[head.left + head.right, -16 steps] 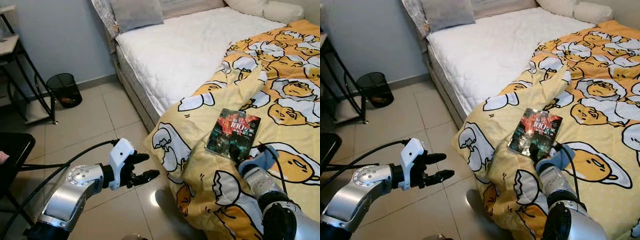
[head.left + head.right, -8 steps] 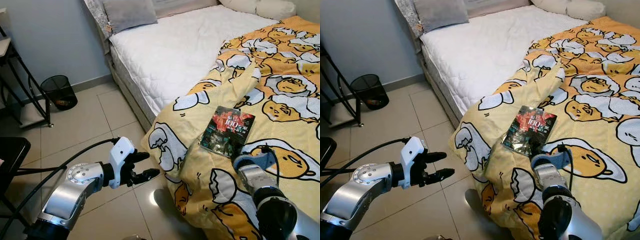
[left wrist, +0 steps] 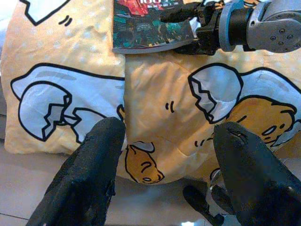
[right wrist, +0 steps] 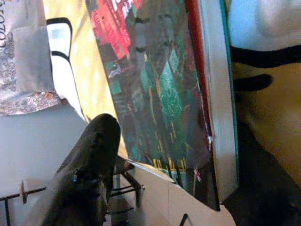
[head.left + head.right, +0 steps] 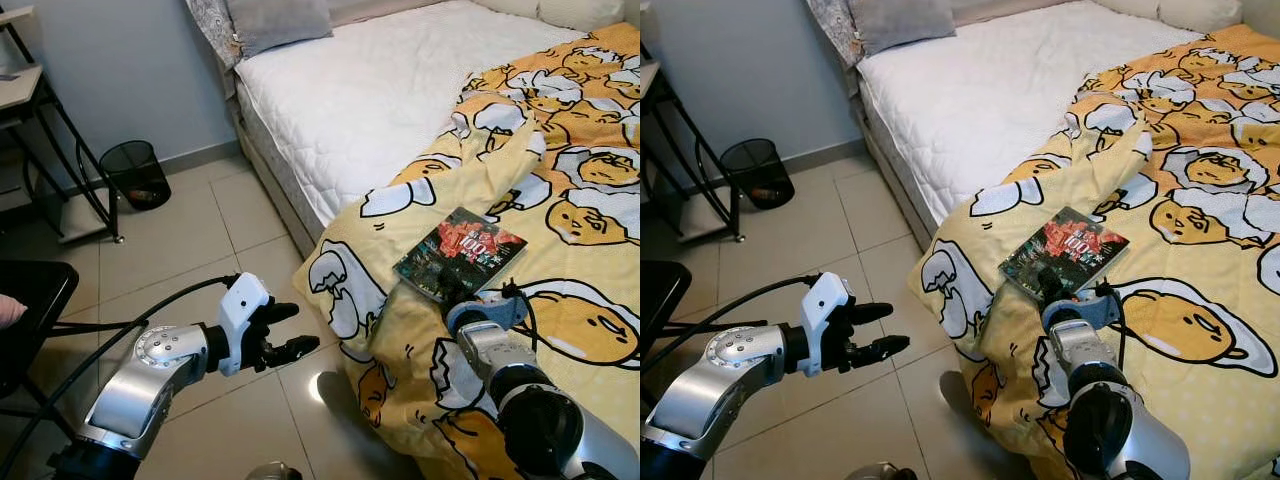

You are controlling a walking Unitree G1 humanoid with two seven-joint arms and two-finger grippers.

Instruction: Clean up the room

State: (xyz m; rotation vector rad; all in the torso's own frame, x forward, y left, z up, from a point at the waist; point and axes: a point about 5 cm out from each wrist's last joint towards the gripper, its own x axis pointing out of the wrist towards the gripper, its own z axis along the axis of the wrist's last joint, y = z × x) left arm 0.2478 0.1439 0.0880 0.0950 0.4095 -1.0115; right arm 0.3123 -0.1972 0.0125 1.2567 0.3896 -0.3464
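Observation:
A dark book point(image 5: 460, 250) with a red and green cover lies flat on the yellow egg-print duvet point(image 5: 570, 190), close to where it spills over the bed's side. My right gripper point(image 5: 452, 292) is at the book's near edge and open. In the left wrist view one finger point(image 3: 176, 13) lies over the cover and the other sits below the book's edge. The right wrist view looks along the cover point(image 4: 155, 84), with one black finger point(image 4: 94, 155) above it. My left gripper point(image 5: 300, 330) hovers open over the tiled floor, left of the hanging duvet, holding nothing.
The bed's bare white mattress point(image 5: 380, 90) and a grey pillow point(image 5: 275, 20) lie beyond the duvet. A black mesh bin point(image 5: 138, 172) stands by the wall next to a black-framed rack point(image 5: 70, 160). A black seat point(image 5: 30, 300) is at my near left.
The view has shifted as the camera moved. My right gripper has moved left and turned, and its fingers are still at the book's near edge. The left arm holds the same pose.

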